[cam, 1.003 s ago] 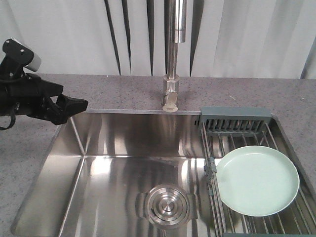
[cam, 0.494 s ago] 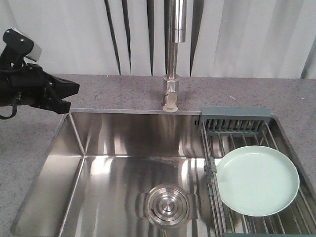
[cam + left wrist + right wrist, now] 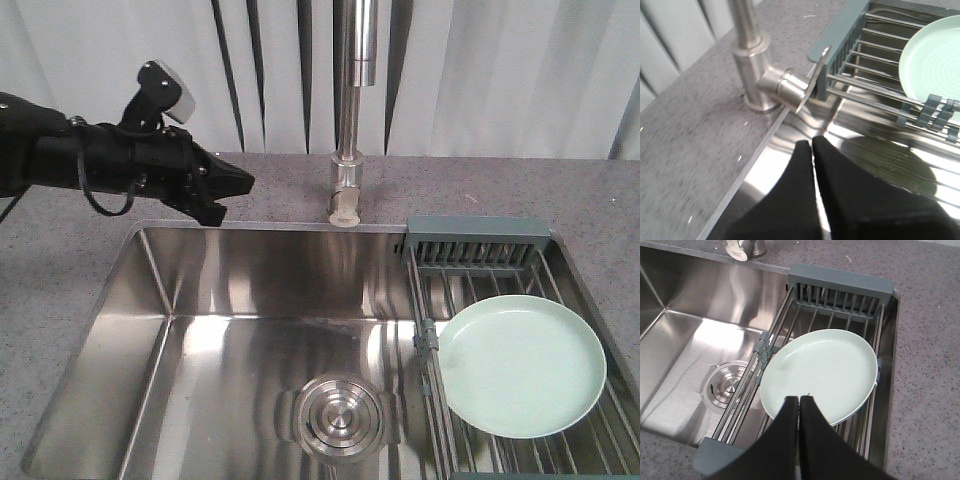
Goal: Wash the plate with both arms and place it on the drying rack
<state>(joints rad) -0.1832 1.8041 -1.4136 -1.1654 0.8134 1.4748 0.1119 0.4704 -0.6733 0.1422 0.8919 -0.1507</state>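
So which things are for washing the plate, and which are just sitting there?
For the job:
plate
drying rack
left gripper
right gripper

Just there:
tap
sink
drain strainer
countertop

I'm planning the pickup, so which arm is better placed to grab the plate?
Right. The right gripper sits closed in front of the plate on the drying rack; the left gripper is closed near the faucet.
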